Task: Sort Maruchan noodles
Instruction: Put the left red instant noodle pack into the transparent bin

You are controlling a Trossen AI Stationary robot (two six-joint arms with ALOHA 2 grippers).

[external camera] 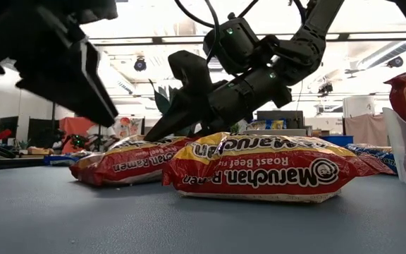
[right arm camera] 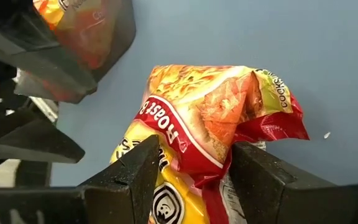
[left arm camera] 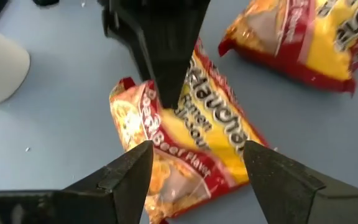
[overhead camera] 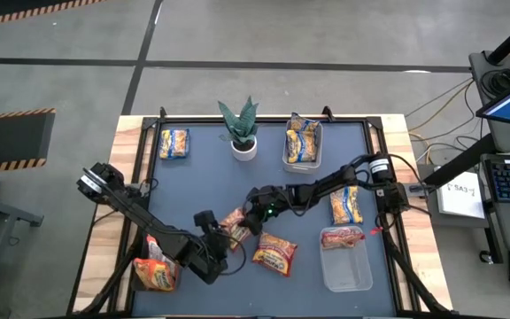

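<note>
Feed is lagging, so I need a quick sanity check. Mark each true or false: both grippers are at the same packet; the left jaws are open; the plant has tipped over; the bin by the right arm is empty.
1. Both grippers meet at one roast beef packet: true.
2. The left gripper is open: true.
3. The plant has tipped over: false, it stands upright.
4. The clear bin by the right arm is empty: false, one packet lies in it.

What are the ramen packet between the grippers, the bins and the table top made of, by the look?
Ramen packet: thin glossy printed plastic film, going by the crinkles and sheen. Clear bin: transparent, rigid-looking plastic; the mat shows through its floor. Table top: matte dark blue-grey mat, possibly rubber or vinyl, with a pale wood border showing grain at the edges.
</note>
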